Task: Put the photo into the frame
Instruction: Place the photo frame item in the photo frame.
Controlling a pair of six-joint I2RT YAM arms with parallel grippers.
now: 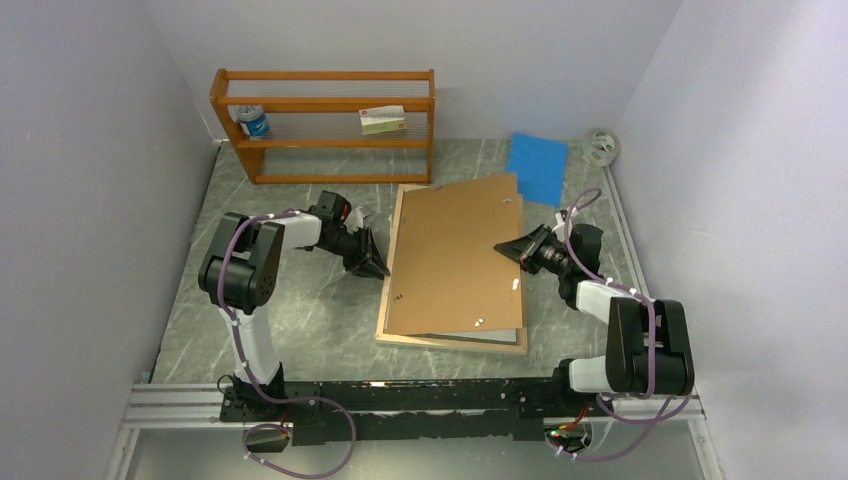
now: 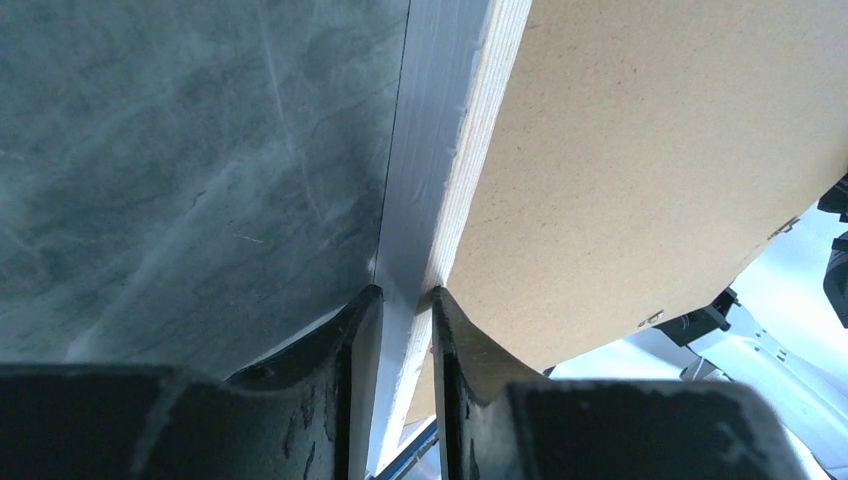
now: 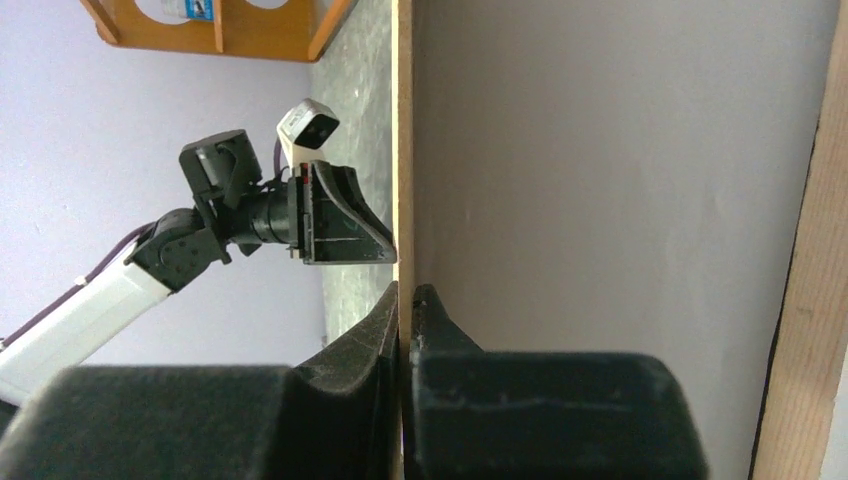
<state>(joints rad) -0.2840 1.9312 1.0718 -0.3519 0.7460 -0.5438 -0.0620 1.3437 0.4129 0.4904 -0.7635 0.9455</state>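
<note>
Frame (image 1: 450, 343) lies on the desk (image 1: 300, 310) with its light wood back upward, between the two arms; the left pincer (image 2: 405, 298) grips its left rail, one finger on each side of the white edge; the right pincer (image 3: 405, 292) is clenched tight on the right edge of the brown backing board (image 1: 455, 255); that board sits askew over the frame and covers nearly all of its opening; beneath it a pale surface (image 3: 600, 200) shows, and I cannot tell what it is; the desk has a grey-green marbled top, boxed in by plain pale lilac walls; at the back stands an orange wooden rack (image 1: 325, 105) holding a small blue-and-white tub (image 1: 254, 122) and a little box (image 1: 383, 120); a blue sheet (image 1: 537, 165) lies just beyond the board's far corner; a roll of tape (image 1: 601, 146) sits in the far right corner.
</note>
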